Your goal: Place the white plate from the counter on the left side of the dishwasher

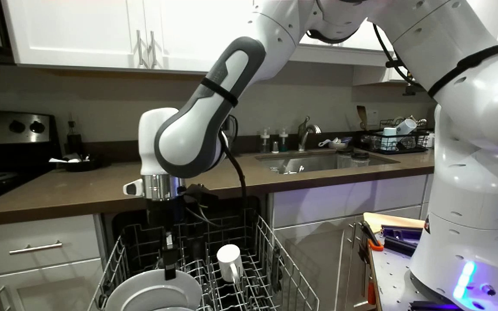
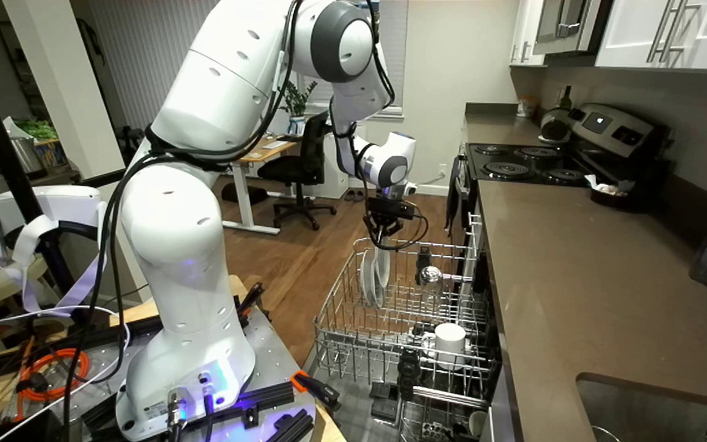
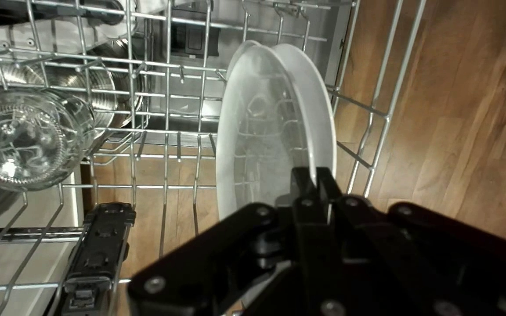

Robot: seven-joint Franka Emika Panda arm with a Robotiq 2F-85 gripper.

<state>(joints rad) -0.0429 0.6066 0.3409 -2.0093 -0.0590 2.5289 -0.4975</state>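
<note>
The white plate [image 1: 151, 287] stands on edge in the left part of the dishwasher rack [image 1: 290, 270], as an exterior view has it. My gripper [image 3: 316, 175] points down and is shut on its rim, one finger on each face. In the wrist view a second white plate [image 3: 323, 118] leans close beside the held plate [image 3: 266, 127], to its right. Both plates sit among the wires at the end of the rack [image 2: 353, 334] away from the arm's base. Whether the held plate's lower edge rests on the wires is hidden. The brown counter [image 1: 80, 185] runs behind the rack.
A white cup [image 1: 230, 261] stands in the rack's right part. Left of the plates in the wrist view is an upturned glass [image 3: 20, 140]. The rack's side wires [image 3: 384, 114] rise close to the plates. The counter's edge [image 2: 504, 344] overhangs beside the rack.
</note>
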